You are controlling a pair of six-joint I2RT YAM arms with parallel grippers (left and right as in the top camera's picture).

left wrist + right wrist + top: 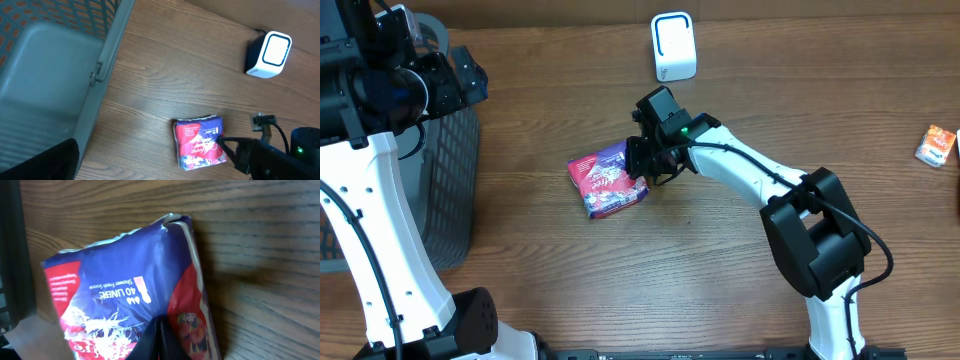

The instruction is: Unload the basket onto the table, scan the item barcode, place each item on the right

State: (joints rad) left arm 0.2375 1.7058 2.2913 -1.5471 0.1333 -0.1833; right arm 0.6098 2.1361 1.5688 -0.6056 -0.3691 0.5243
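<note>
The item is a red, blue and purple soft packet lying on the wooden table, also in the left wrist view and filling the right wrist view. My right gripper is shut on the packet's right edge, its dark fingertips pinched together on the wrapper. No barcode shows on the visible faces. A white scanner stands at the back of the table, apart from the packet. My left gripper hangs open and empty above the basket, with both dark fingers in its own view.
A grey mesh basket stands at the left edge of the table, its rim close below the left wrist. A small orange packet lies at the far right edge.
</note>
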